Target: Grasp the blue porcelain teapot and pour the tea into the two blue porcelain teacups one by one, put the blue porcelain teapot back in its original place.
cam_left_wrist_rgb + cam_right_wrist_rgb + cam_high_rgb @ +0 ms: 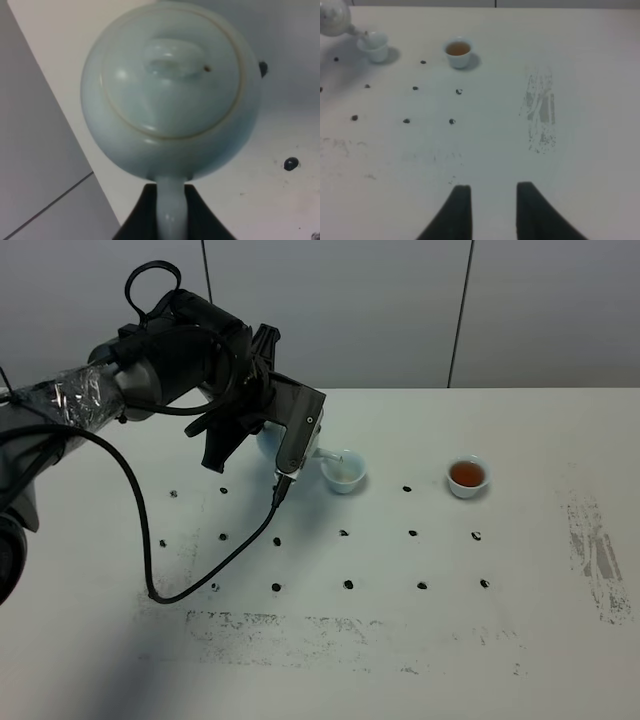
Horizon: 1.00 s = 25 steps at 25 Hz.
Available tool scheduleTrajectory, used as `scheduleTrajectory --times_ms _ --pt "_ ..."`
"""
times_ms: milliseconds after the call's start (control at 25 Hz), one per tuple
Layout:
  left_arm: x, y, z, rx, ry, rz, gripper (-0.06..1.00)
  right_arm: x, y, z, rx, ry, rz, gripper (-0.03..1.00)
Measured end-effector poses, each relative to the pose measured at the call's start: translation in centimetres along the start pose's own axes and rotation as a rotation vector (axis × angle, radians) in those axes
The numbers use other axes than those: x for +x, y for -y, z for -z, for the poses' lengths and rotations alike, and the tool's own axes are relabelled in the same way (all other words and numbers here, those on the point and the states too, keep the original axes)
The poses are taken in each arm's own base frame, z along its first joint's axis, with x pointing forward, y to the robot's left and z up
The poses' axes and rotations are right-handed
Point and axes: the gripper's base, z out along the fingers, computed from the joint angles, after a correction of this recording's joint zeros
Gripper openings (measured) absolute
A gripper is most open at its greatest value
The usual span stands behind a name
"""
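Currently the left tool (170, 197) grips the teapot (170, 90), spout over left teacup (345, 483); right teacup (466, 490) holds brown tea (467, 472); right tool (493, 192) released.

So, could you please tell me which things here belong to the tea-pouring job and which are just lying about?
Belong to the job:
- blue porcelain teapot, held by the left gripper
- teacup at the spout
- teacup holding tea

Just lying about:
- black cable
- black dot marks on the table
- scuffed patch
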Motion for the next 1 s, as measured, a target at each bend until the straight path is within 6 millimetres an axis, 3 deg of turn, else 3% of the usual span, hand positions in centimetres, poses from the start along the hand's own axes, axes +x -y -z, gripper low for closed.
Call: scheduleTrajectory --times_ms 1000 --pt "-0.43 -0.67 0.25 -0.077 -0.091 -0.131 0.08 0.0 0.0 0.0 0.0 0.0 0.0 0.21"
